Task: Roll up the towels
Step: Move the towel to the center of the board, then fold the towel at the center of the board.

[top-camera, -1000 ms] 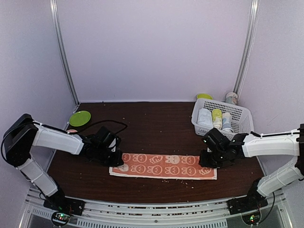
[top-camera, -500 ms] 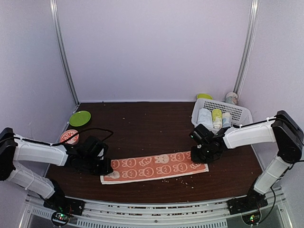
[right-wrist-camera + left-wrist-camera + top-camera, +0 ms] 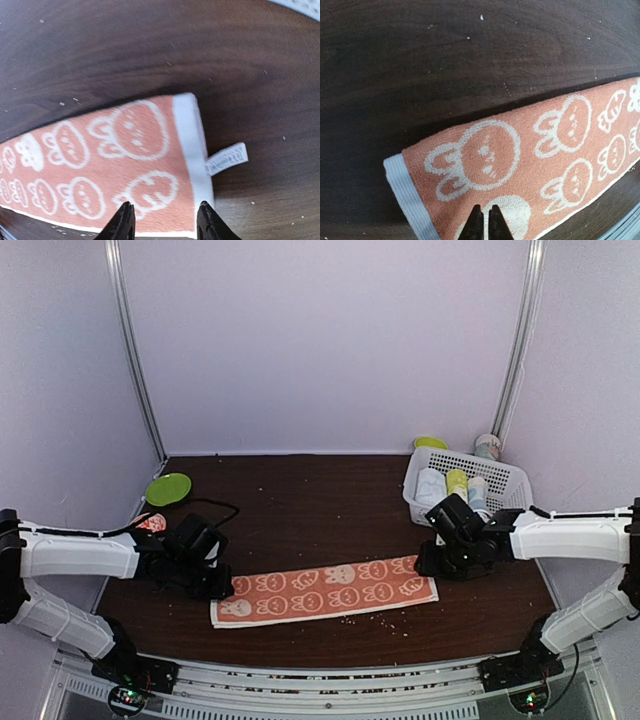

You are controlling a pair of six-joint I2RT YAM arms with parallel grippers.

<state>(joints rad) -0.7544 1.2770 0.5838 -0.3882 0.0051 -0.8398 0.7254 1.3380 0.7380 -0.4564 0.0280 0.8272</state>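
An orange towel [image 3: 330, 590] with cream rabbit patterns lies flat and unrolled along the front of the dark table, slanting slightly with its left end nearer. My left gripper [image 3: 218, 587] is low over the towel's left end; in the left wrist view its jaws [image 3: 482, 209] are shut, tips just above the flat towel [image 3: 520, 165] with no cloth pinched. My right gripper [image 3: 431, 564] is at the right end. In the right wrist view it [image 3: 164, 214] stands open over the towel [image 3: 100, 170], near the white hem and label tab [image 3: 227, 158], holding nothing.
A white basket [image 3: 512, 480] at the back right holds three rolled cloths. A green plate [image 3: 168, 488] and a small red-patterned thing [image 3: 150, 523] lie at the left edge. A can [image 3: 488, 446] and a green item [image 3: 430, 443] stand behind the basket. A cable loops near the left arm.
The towel has been dragged left and its left end pulled nearer. My right gripper has opened and let go of the right end. The left arm has stretched out and risen slightly.
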